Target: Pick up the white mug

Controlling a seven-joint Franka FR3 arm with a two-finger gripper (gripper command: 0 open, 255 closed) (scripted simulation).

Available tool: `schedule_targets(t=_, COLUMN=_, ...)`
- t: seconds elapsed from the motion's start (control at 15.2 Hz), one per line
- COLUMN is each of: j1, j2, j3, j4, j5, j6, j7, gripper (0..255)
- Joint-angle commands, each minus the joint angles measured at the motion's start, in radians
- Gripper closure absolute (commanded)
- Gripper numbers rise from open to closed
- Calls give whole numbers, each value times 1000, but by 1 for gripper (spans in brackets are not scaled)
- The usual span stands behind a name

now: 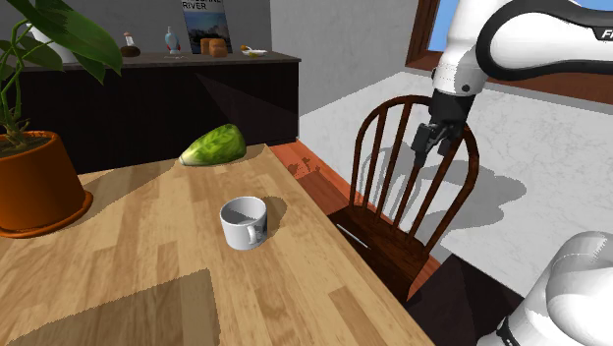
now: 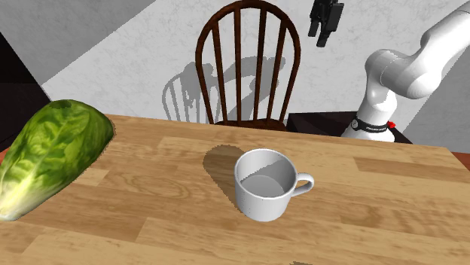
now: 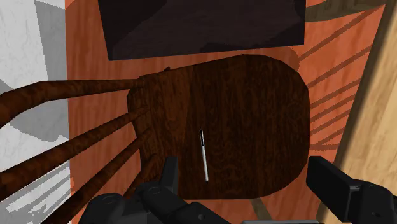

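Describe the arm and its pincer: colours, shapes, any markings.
The arm is made of glossy white, rounded links with dark joints. Part of some lettering shows on one link at the shoulder view's right edge. In the second exterior view, a dark ring with small white writing and a red spot circles a lower link. The pincer is all black, with two blocky fingers.

Table (image 1: 147,265): pale wood, clear grain, satin finish. Mug (image 1: 243,223): white, smooth, faint sheen; material unclear. Chair (image 1: 388,236), 3 o'clock of mug in shoulder view: dark wood, polished, streaky grain. Lettuce (image 1: 213,145), 11 o'clock of mug: crinkled, veined leaf. Pot (image 1: 34,187): orange-brown, matt. Floor (image 3: 83,38) under chair: reddish wood boards. Gripper (image 1: 433,149): black, matt. Arm (image 1: 530,39): white, glossy.
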Motion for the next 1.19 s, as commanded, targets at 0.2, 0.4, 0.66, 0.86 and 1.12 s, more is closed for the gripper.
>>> schedule_targets(t=0.2, j1=17, j2=71, j3=47, j4=24, j5=35, j6=43, j7=54, gripper=0)
schedule_targets(t=0.4, j1=33, j2=148, j3=93, j4=58, j5=65, j6=84, j7=106, gripper=0)
schedule_targets(t=0.66, j1=49, j2=260, j3=153, j4=118, j5=91, j6=135, j7=175, gripper=0)
schedule_targets(t=0.86, j1=60, j2=350, j3=196, j4=176, j5=101, j6=167, j7=228, gripper=0)
schedule_targets(t=1.12, j1=74, j2=478, j3=251, j4=269, j5=99, j6=203, j7=299, gripper=0)
